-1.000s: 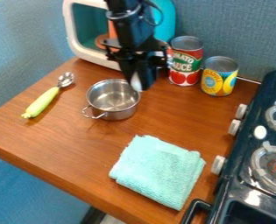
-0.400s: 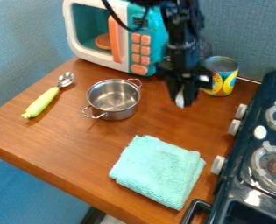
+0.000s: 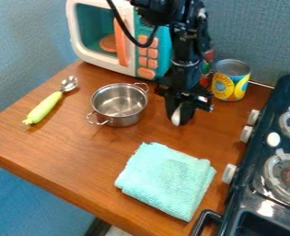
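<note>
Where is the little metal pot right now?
In the camera view the metal pot sits on the wooden counter, left of centre, between the green-handled spoon and the gripper, which holds a small white thing.

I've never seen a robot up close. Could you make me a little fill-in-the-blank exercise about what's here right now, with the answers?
1. The claw has a small object in it whose colour is ____.
2. The metal pot has ____ loop handles.
3. The long door handle of the toy microwave is ____.
4. In the picture, the stove is to the ____ of the folded towel.

Missing words: white; two; orange; right.
</note>
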You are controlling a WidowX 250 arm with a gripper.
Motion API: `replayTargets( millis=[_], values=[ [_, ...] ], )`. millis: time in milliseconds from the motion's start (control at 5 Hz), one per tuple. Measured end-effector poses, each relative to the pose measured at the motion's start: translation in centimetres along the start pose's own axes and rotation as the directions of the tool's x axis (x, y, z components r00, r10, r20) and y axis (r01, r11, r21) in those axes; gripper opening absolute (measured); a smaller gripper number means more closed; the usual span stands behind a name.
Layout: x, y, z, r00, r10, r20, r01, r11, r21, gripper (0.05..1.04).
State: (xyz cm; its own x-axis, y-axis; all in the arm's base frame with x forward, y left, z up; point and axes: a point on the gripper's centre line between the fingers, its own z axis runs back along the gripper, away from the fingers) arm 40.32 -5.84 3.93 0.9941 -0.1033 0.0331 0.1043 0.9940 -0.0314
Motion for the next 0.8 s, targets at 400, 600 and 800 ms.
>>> replayTargets(
  millis=[400, 600, 800],
  values=[
    [-0.86, 0.01, -2.31, 1.000, 0.010, -0.014, -0.010, 1.000, -0.005, 0.671],
    [-0.26, -0.35, -2.33, 0.999, 0.013, -0.038, -0.015, 0.998, -0.053, 0.917],
    [0.05, -0.11, -2.07, 1.000, 0.016, -0.023, -0.019, 0.994, -0.104, 0.977]
  ],
)
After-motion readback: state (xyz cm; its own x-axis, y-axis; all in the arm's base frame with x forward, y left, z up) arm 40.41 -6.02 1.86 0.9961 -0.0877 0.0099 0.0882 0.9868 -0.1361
